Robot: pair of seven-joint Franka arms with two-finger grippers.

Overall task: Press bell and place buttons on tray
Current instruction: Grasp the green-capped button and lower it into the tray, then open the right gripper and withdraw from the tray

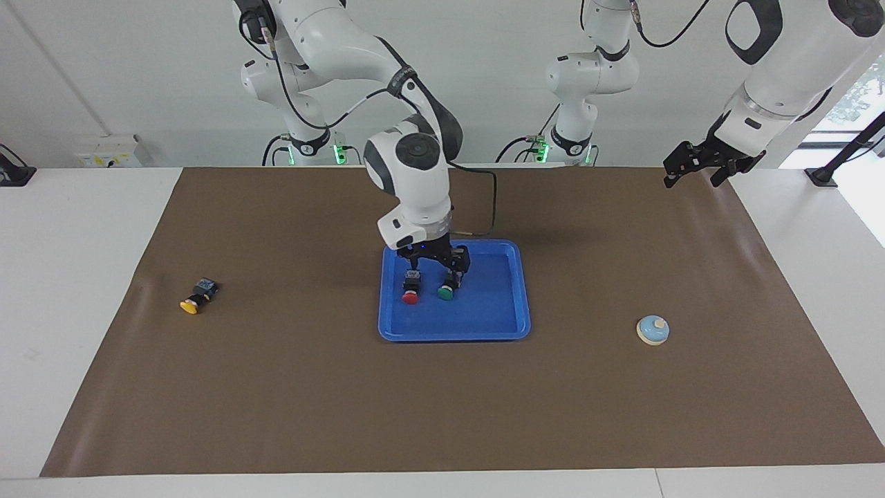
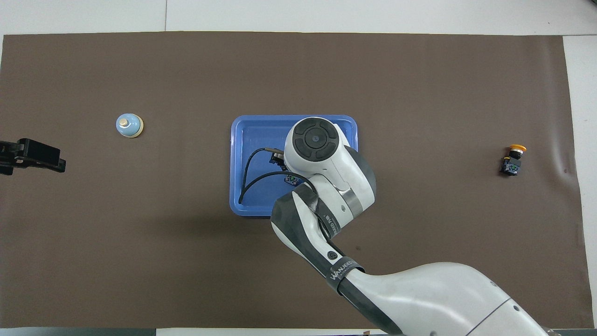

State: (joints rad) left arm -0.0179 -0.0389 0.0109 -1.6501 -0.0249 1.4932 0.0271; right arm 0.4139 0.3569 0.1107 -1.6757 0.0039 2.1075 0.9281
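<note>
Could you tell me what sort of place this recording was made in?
Probably a robotics lab: two Franka arms mounted at a table covered by a brown mat, with a tray, buttons and a bell laid out.

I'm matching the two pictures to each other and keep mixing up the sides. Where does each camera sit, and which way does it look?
Facing view: high across the table, looking at the robots; both arms show in part, right pincer open over the tray, left pincer waiting raised.
Overhead view: above the robots' end, looking steeply down; right arm covers the tray, left pincer at the edge.
Shared: tray, bell, yellow button, mirrored half a turn.
</note>
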